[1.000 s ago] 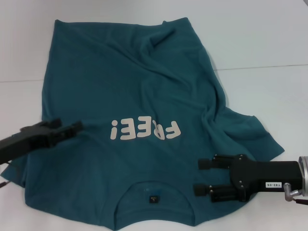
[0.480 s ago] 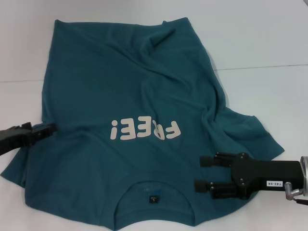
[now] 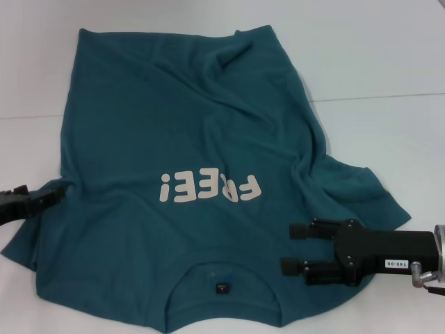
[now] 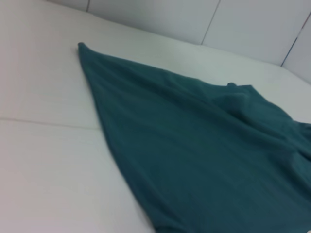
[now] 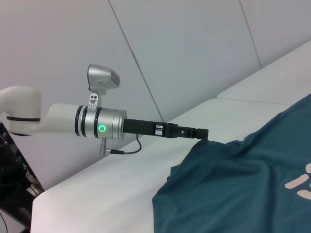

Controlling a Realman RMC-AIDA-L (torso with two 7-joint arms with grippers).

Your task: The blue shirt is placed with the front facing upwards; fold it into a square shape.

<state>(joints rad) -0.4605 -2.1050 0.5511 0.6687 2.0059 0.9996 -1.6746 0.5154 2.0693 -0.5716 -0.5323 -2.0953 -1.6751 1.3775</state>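
Observation:
The blue shirt (image 3: 188,139) lies spread on the white table with its front up. Its white "FREE!" lettering (image 3: 211,188) reads upside down and the collar (image 3: 221,282) is nearest me. My left gripper (image 3: 59,189) reaches in low from the left, its tip at the edge of the shirt's left sleeve. The right wrist view shows that left gripper (image 5: 200,132) touching the raised sleeve edge of the shirt (image 5: 252,184). My right gripper (image 3: 294,248) hovers open over the shirt's right shoulder, holding nothing. The left wrist view shows the shirt's fabric (image 4: 204,160) on the white table.
The white table (image 3: 389,62) extends past the shirt on every side, with a seam line (image 3: 382,97) running across it. Grey wall panels (image 5: 194,43) stand behind the left arm (image 5: 73,121).
My left gripper has drawn back leftward, from above the shirt beside the lettering to the sleeve's edge. The right gripper has barely shifted. The shirt lies as before.

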